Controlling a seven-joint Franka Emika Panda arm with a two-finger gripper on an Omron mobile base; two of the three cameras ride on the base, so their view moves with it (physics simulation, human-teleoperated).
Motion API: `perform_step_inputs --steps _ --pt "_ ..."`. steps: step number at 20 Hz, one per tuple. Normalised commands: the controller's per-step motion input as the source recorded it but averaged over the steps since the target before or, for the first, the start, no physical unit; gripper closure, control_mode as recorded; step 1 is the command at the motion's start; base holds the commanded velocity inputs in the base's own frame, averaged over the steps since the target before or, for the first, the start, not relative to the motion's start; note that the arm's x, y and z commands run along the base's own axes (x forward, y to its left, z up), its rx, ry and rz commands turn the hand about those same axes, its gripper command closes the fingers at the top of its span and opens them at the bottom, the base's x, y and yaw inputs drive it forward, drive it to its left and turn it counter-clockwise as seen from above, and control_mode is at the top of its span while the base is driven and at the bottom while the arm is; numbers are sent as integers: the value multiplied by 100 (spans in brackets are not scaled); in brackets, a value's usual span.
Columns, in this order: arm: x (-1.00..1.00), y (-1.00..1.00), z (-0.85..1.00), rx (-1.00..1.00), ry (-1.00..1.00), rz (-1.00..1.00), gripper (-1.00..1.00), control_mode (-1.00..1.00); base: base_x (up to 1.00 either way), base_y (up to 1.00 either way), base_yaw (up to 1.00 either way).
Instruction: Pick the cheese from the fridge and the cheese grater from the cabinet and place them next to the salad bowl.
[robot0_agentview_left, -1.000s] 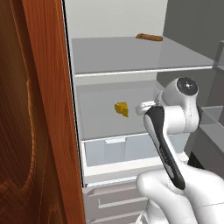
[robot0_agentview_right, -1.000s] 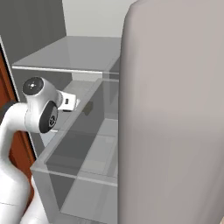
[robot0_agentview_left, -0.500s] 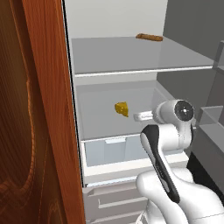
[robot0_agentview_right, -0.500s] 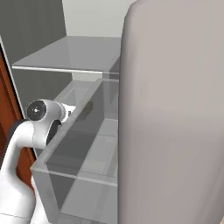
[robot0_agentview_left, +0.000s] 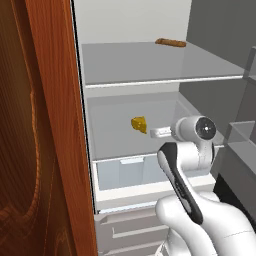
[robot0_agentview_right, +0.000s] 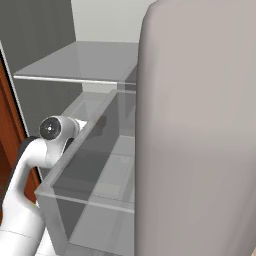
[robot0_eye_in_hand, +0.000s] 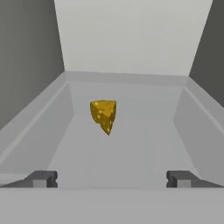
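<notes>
The cheese (robot0_agentview_left: 139, 124) is a small yellow-orange wedge with holes, standing on the middle shelf of the open fridge (robot0_agentview_left: 150, 65). In the hand view the cheese (robot0_eye_in_hand: 104, 114) sits ahead of my gripper (robot0_eye_in_hand: 111, 179), a little left of centre and well apart from the fingertips (robot0_eye_in_hand: 41, 178). The jaws stand wide open with nothing between them. From the left base view my hand (robot0_agentview_left: 160, 132) points into that shelf, just right of the wedge. The cheese grater, the cabinet and the salad bowl are out of view.
A brown bread-like item (robot0_agentview_left: 170, 42) lies at the back of the upper shelf. Pale drawers (robot0_agentview_left: 130, 172) sit below the cheese shelf. A wood-grain panel (robot0_agentview_left: 45, 150) borders the left. The grey fridge door (robot0_agentview_right: 200, 125) with its translucent bin (robot0_agentview_right: 90, 165) stands to the right.
My arm has dropped from above to the level of the middle shelf, and the hand has reached further in toward the cheese. The cheese has not moved.
</notes>
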Motion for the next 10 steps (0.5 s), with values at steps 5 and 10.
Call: perform_step_inputs --steps 5,10 --pt "21 5 0 0 1 5 -100 -100 0 0 0" --pt "29 12 0 0 4 2 -100 -100 0 0 0"
